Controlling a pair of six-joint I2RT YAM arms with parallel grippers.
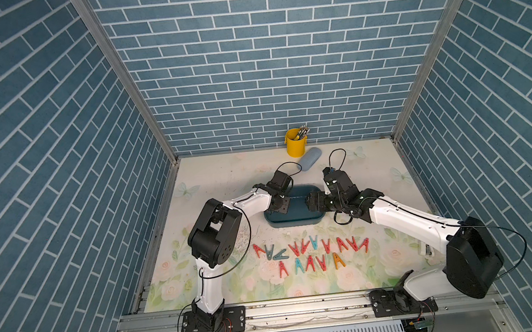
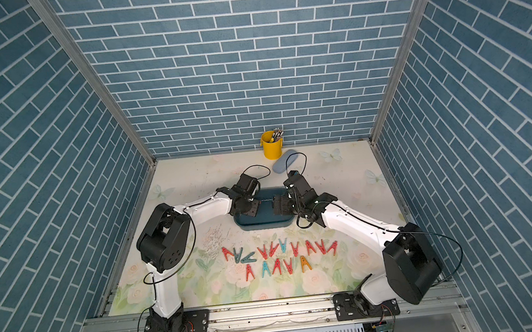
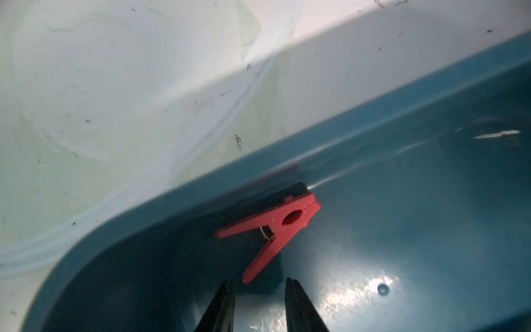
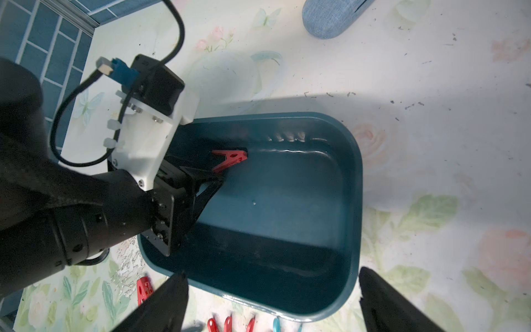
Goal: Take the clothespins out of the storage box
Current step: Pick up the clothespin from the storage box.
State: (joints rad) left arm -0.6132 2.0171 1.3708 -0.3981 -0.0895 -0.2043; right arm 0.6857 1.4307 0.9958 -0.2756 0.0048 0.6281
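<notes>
1. Plainly, we see one red clothespin (image 3: pixel 275 227) lying inside the storage box (image 4: pixel 356 201), against its far wall just under the rim. The other clothespins (image 1: pixel 314 242) sit in two rows on the worktop (image 1: pixel 226 177), on the near side of the box.
2. Our left end effector (image 3: pixel 260 283) is down in the box with its fingers (image 3: pixel 227 304) a narrow gap apart, clamped on nothing. One leg of the red pin ends right at that gap. Our right end effector (image 4: pixel 273 273) hangs at the box's opposite end, spread wide and empty.
3. We judge the main risk to be a pinch on the very tip of that leg. The pin could pivot, skid along the glossy floor, or wedge tighter against the wall.
4. Reaching further in could ram a finger into the wall and shove the box, since nothing holds it.
5. Both wrists crowd the same small box, so a bump between them is possible.
6. In both top views the arms cover the pin. In the right wrist view the left arm hides one corner of the box, so we cannot rule out another pin there. The left wrist view is clear, but we cannot tell whether the fingers touch the floor.
</notes>
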